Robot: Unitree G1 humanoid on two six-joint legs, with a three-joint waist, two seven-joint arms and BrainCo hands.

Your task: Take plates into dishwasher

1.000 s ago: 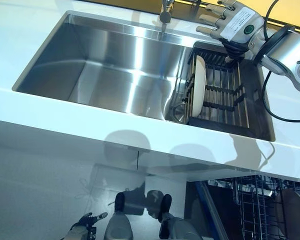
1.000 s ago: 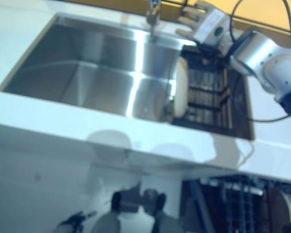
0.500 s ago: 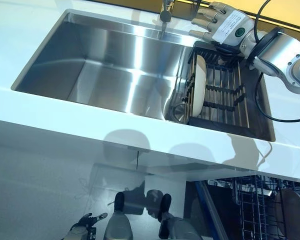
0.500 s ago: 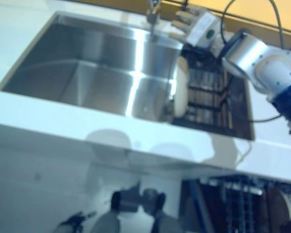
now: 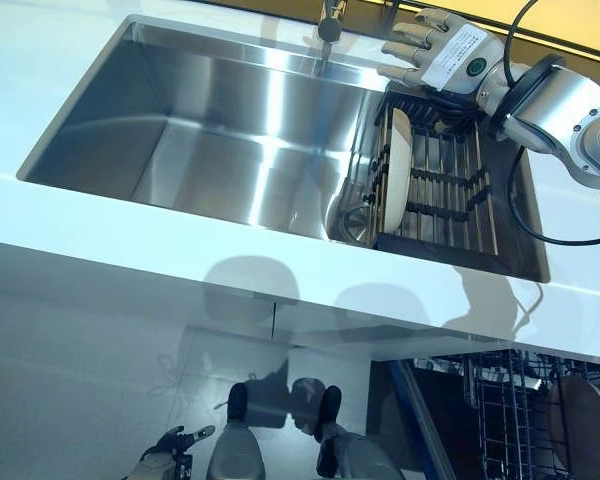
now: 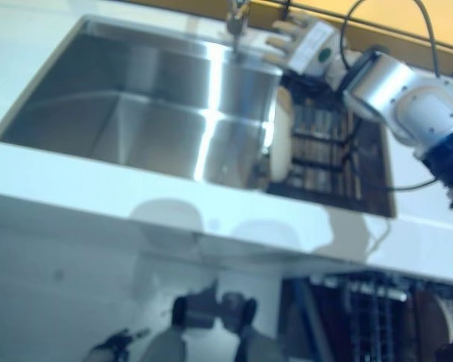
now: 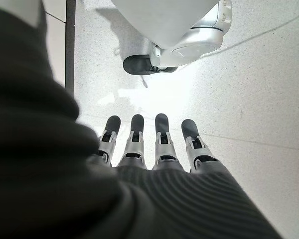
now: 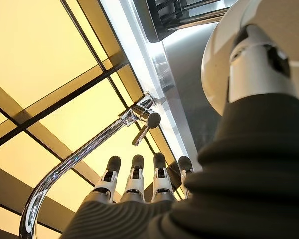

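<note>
Landmark: the steel sink (image 5: 230,140), set in a white counter (image 5: 130,250).
Rack: a dark dish rack (image 5: 450,190) sits in the sink's right end.
Plate: a white plate (image 5: 399,165) stands on edge in the rack's left side, nearest the open basin; nothing touches it.
Right hand: the right hand (image 5: 435,52) hovers above the rack's far left corner, at the sink's back rim, its fingers (image 8: 134,174) straight and spread, holding nothing. Its thumb shows in front of the plate in its wrist view, but the head views show the hand apart from the plate.
Tap: a chrome tap (image 5: 328,22) rises at the sink's back edge, just beside the right hand's fingertips.
Left hand: the left hand (image 7: 154,149) hangs low below the counter, over the floor, fingers straight and empty.
Dishwasher: an open wire dishwasher basket (image 5: 510,420) lies below the sink's right end, with a round plate (image 5: 580,425) already standing in it.
</note>
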